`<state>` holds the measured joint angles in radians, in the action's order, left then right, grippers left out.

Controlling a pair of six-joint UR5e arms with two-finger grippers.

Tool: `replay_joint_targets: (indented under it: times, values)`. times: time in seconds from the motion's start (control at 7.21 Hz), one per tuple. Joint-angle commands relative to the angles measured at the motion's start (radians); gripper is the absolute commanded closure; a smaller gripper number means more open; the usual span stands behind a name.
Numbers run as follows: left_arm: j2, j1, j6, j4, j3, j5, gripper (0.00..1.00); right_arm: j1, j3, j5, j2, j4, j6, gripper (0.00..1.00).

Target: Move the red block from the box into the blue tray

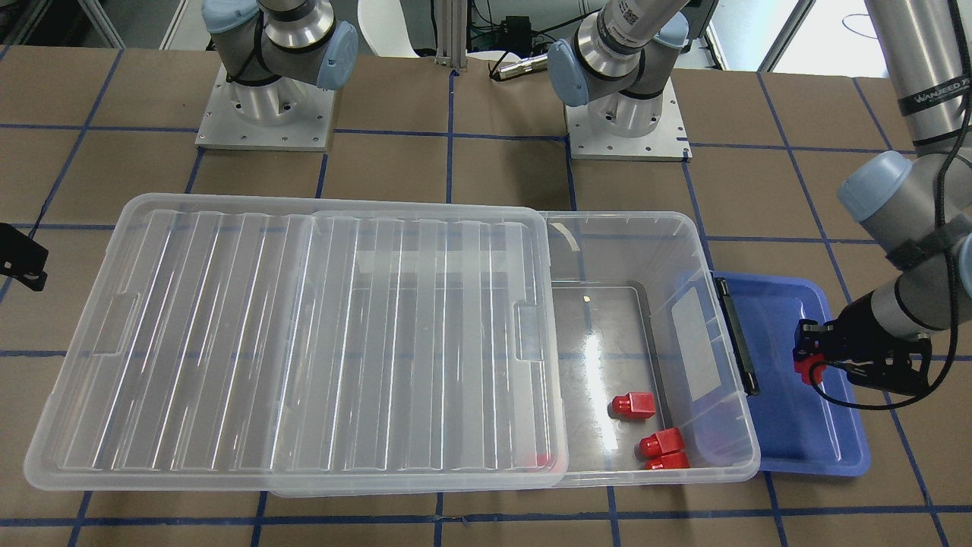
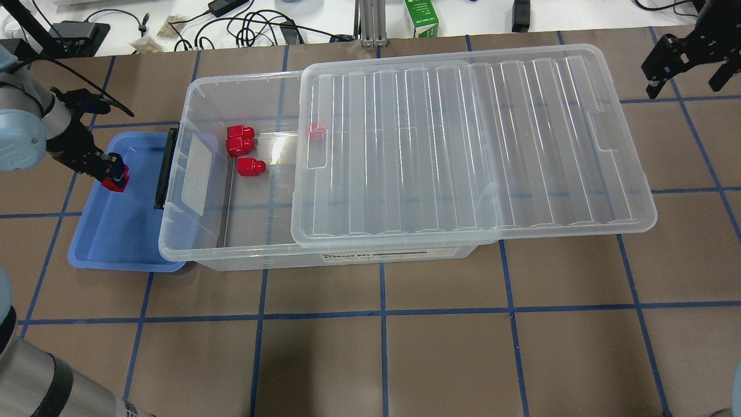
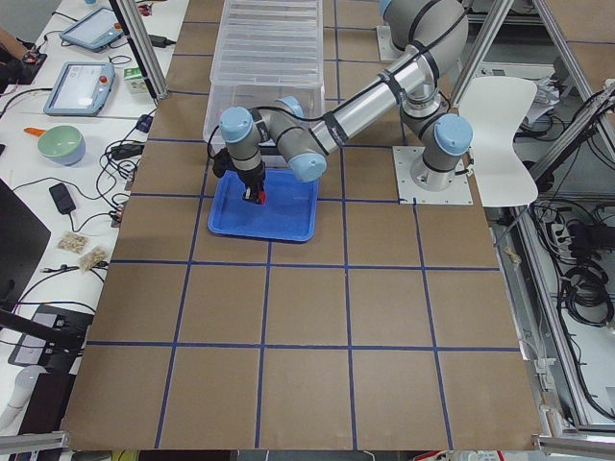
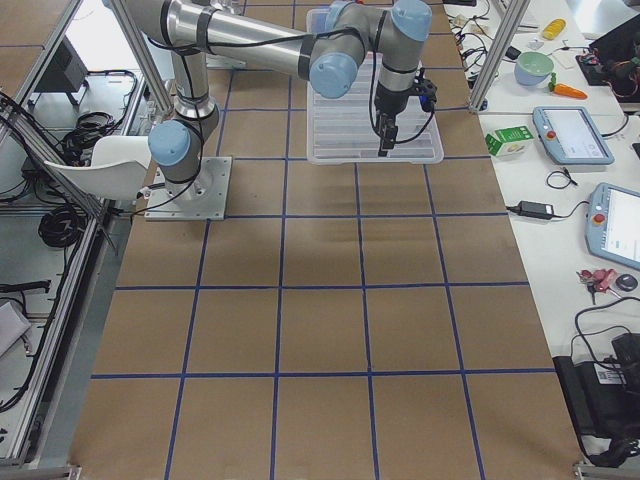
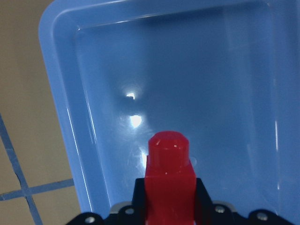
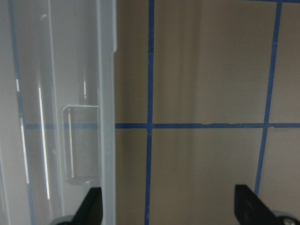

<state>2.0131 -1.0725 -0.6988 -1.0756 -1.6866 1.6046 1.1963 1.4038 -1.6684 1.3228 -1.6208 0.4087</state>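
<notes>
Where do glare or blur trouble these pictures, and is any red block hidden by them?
Front-facing view: a white glare streak crosses the box floor beside three blocks, hiding none; a fourth block under the lid is only a red smear. Left wrist view: bright spots on the tray; the held block looks slightly soft.

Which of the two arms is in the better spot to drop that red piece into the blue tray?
The left. The left tool grips the red block right above the blue tray, while the right tool hangs open beyond the lid's far end.
</notes>
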Motion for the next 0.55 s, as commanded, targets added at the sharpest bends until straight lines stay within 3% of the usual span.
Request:
replay_joint_targets:
  times: [0.0,0.14,0.28,0.42]
  values:
    - [0.025,0.002,0.027,0.060,-0.048,0.000,0.92,-0.056,0.023,0.002,-0.034,-0.011,0.050,0.00]
    - [0.029,0.002,0.033,0.060,-0.059,0.000,0.90,-0.057,0.050,0.003,-0.046,-0.046,0.047,0.00]
    - [0.032,0.002,0.033,0.068,-0.071,0.002,0.72,-0.057,0.093,0.004,-0.050,-0.091,0.047,0.00]
    - [0.038,0.002,0.032,0.083,-0.071,0.002,0.37,-0.055,0.148,0.006,-0.047,-0.134,0.047,0.00]
